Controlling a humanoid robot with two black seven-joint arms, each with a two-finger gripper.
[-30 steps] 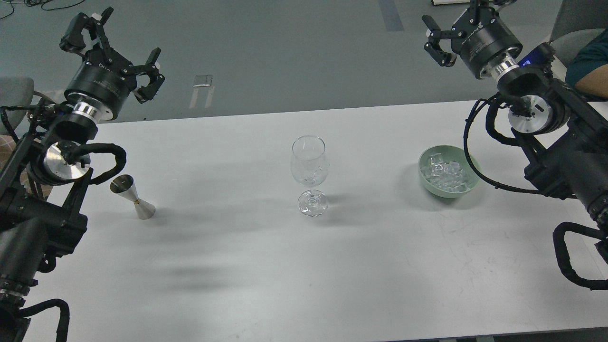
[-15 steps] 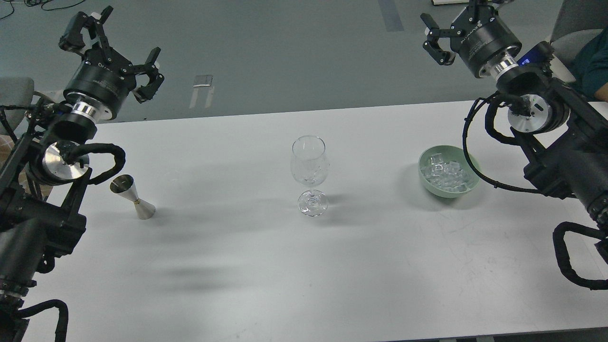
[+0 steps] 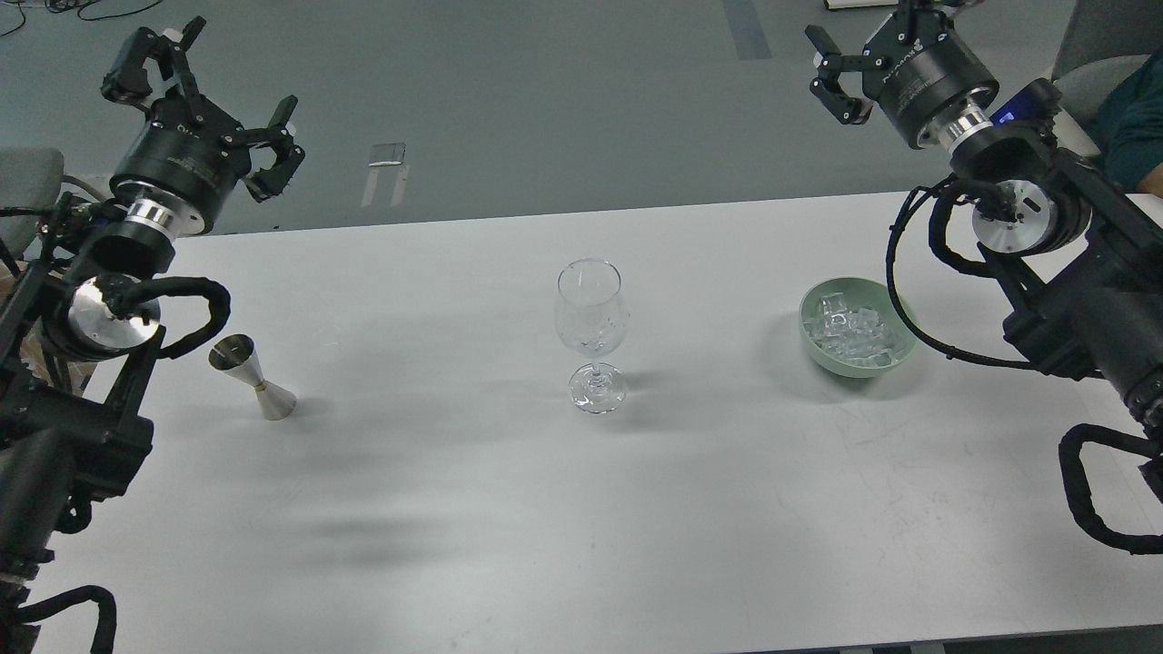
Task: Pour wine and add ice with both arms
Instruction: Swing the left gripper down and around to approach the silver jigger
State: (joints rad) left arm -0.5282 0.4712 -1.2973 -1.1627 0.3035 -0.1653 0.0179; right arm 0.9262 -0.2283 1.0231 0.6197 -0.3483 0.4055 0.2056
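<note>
Surface (image 3: 472,509): white and wide, it fills most of the view; grey floor lies beyond its far edge.
Left arm (image 3: 100,300): black, it comes in from the left edge and rises toward the far left corner.
Left gripper (image 3: 204,86): held up in the air past the far-left edge of the surface, over the floor. Its fingers are spread wide apart and nothing is between them.
Right arm (image 3: 1045,245): black with a looped cable, it comes in from the right edge and reaches to the far right.
Right gripper (image 3: 863,50): raised at the far right, near the top edge of the view, partly cut by it. The fingers that show stand apart and hold nothing.
Ice (image 3: 854,331): many small clear cubes together, lying inside the bowl, on the right part of the surface.
Bowl (image 3: 811,350): pale green, round, it stands on the surface just left of the right arm's cable loop.
Wine glass (image 3: 592,318): clear, stemmed, upright in the middle of the surface, well apart from both grippers; it looks empty.
Jigger (image 3: 252,376): small metal measuring cup, upright on the left part of the surface, near the left arm.
Person (image 3: 1131,136): only an arm in a dark teal sleeve shows at the far right edge.
</note>
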